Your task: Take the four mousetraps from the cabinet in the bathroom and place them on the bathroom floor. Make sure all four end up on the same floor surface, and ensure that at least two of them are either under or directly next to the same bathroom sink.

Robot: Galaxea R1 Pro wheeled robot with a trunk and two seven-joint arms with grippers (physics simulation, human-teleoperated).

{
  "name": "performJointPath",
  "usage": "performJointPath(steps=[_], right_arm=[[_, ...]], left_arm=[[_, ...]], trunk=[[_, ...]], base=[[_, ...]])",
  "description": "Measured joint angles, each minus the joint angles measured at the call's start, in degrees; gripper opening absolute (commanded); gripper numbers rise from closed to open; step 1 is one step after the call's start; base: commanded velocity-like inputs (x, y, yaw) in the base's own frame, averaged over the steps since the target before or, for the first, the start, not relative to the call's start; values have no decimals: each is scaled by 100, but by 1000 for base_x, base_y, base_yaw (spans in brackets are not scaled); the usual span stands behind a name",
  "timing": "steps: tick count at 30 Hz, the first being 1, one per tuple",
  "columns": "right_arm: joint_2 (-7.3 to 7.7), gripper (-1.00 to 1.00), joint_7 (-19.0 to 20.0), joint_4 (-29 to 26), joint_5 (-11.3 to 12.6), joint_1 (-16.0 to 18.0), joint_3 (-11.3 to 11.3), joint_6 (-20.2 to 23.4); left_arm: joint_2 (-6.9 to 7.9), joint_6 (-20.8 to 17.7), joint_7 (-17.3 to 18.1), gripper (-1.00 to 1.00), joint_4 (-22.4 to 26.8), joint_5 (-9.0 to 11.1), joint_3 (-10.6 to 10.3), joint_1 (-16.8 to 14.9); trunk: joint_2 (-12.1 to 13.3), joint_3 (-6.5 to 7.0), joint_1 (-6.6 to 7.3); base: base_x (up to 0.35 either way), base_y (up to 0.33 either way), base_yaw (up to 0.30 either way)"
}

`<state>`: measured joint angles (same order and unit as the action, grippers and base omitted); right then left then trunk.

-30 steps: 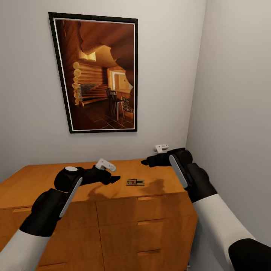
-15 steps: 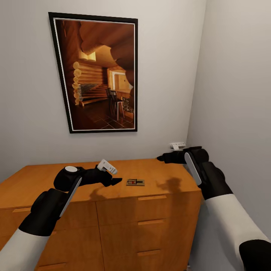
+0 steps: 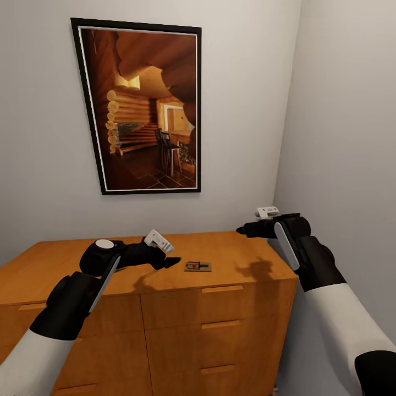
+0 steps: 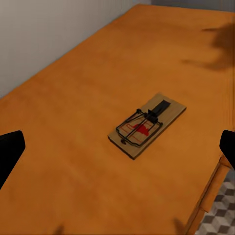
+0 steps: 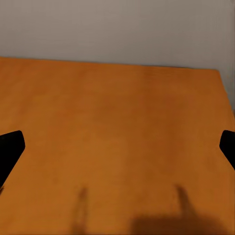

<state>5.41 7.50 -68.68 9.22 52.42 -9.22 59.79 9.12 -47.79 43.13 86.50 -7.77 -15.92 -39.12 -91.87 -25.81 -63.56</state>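
Head view, near to far. Cabinet front fills the low part of the frame, orange-brown, slab pulls on the drawers, flat top above.

Left gripper hovers over the cabinet top at about 8 o'clock from frame centre, pointing toward 3 o'clock. Left wrist view: both dark fingertips sit at opposite edges of the picture, so the jaws stand wide apart, nothing between them.

One mousetrap lies flat on the cabinet top, just beside the left gripper tip at its 3 o'clock, not touching it. Left wrist view shows the mousetrap clearly: tan board, dark wire spring, red mark, near the front edge of the top. A patch of cube-pattern bathroom floor shows past that edge.

Right gripper is above the right back part of the top, at 4 o'clock from centre, well apart from the mousetrap. Right wrist view: fingertips far apart, holding nothing, bare cabinet top ahead.

Farthest: framed picture of a log interior on the grey wall, at 11 o'clock.
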Motion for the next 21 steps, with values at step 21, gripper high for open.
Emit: performJointPath(steps=[21], right_arm=[[-48, 100, -18, -26, 8, 0, -17, 0]], left_arm=[[-20, 81, 126, 100, -58, -18, 4, -20]], trunk=[[0, 0, 0]], base=[[0, 0, 0]])
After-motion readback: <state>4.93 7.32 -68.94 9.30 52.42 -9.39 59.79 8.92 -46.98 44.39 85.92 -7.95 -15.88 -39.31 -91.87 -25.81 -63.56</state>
